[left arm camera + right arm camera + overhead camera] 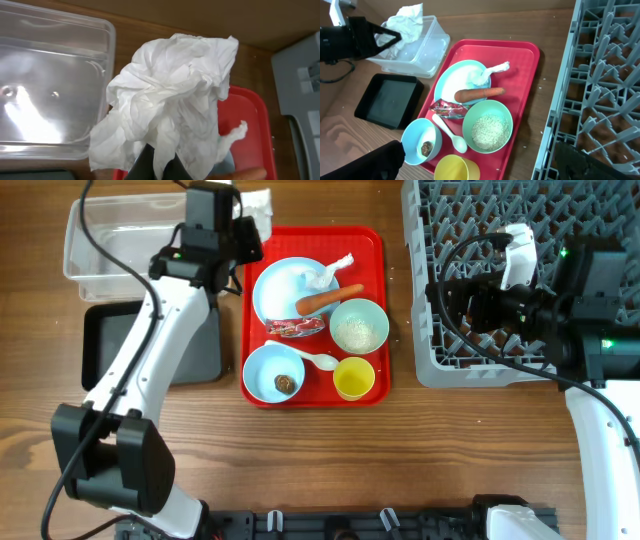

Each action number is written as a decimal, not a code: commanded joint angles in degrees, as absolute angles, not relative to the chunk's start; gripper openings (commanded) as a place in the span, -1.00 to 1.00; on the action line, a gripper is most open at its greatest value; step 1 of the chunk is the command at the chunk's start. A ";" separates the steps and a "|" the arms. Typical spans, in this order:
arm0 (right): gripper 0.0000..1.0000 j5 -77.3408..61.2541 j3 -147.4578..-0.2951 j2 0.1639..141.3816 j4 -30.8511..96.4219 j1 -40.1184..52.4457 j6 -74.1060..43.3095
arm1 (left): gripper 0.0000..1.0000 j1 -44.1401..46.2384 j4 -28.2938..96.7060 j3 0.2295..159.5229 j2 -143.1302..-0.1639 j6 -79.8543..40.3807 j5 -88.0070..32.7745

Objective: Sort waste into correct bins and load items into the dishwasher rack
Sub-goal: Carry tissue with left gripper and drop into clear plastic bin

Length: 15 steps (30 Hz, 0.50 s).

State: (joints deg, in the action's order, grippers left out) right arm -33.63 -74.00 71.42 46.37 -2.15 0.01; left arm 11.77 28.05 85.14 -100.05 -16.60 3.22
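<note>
My left gripper (160, 167) is shut on a crumpled white napkin (170, 95) and holds it beside the clear tub (110, 250), above the red tray's far left corner; the napkin also shows in the overhead view (258, 208). A plate (285, 285) carries a carrot (330, 298) and a white paper scrap (335, 268). A red wrapper (295, 328), a spoon (310, 358), a bowl of rice (359, 326), a bowl with a brown lump (285, 384) and a yellow cup (354, 377) are on the tray. My right gripper (477, 152) is open and empty, over the rack's left edge (425, 330).
The red tray (375, 260) lies between the bins and the grey rack. The black tray (150, 345) sits in front of the clear tub, partly under my left arm. A few rice grains lie on the wood by the rack.
</note>
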 commanded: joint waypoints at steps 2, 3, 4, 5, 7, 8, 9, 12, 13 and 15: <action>0.99 -33.93 -75.31 71.92 46.61 -2.07 -0.64 | -0.92 4.51 27.99 85.19 -98.65 -15.64 9.78; 0.99 -33.93 -75.31 71.92 46.63 -2.07 -0.64 | -0.92 2.39 27.88 85.19 -99.15 -15.62 10.20; 0.99 -33.93 -75.31 71.92 46.72 -2.07 -0.62 | -0.92 0.30 27.68 85.19 -99.81 -15.64 10.13; 0.99 -33.95 -75.31 71.92 46.76 -2.07 -0.62 | -0.92 -1.45 27.62 85.19 -100.62 -15.64 10.11; 0.99 -33.93 -75.31 71.92 46.74 -2.07 -0.64 | -0.48 -3.99 27.42 85.19 -102.54 -15.64 9.67; 0.99 -33.93 -75.31 71.92 46.72 -2.07 -0.60 | 0.14 -4.86 26.57 85.19 -103.90 -15.64 9.50; 0.99 -33.93 -75.31 71.92 46.74 -2.07 -0.64 | 0.89 -5.32 25.04 85.19 -105.23 -15.64 9.52; 0.99 -33.95 -75.31 71.92 47.00 -2.07 -0.64 | 0.99 -5.54 19.77 85.19 -108.47 -15.62 9.50; 0.99 -33.95 -75.31 71.92 47.09 -2.07 -0.67 | 1.00 -5.50 18.72 85.19 -108.86 -15.62 9.45; 0.99 -33.93 -75.31 71.92 47.22 -2.07 -0.62 | 1.00 -5.26 17.45 85.19 -109.01 -15.59 9.37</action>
